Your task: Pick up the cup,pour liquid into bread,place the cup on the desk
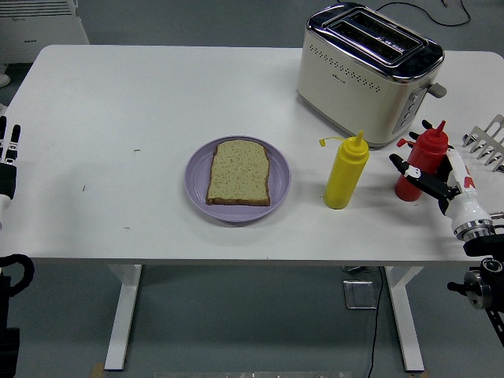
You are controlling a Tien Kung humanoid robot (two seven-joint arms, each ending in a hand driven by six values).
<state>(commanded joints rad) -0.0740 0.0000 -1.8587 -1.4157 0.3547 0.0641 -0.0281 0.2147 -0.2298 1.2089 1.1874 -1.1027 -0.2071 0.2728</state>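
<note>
- Bread (pixel 239 172), a single seeded slice, lies flat in the middle of a lilac plate (pixel 197 185) near the table's front edge, face up so that whatever is poured lands on it and not on the white table (pixel 118 102).
- No cup is visible; the pourable things are two squeeze bottles. The red sauce bottle (pixel 419 161) stands upright at the right, in front of the toaster (pixel 366 71), and the yellow squeeze bottle (pixel 346 171) stands upright between it and the plate, well apart from both.
- The right hand (pixel 433 173) reaches in from the right edge with its fingers (pixel 409 167) wrapping the red bottle's body; the bottle rests on the table, so the grip looks closing rather than firm, and grasping it is judged the step in hand.
- The left hand (pixel 9 153) rests at the left edge, fingers straight, holding nothing.
- A small dark mark on the toaster's side is too small to read; the bottles show no legible labels.
</note>
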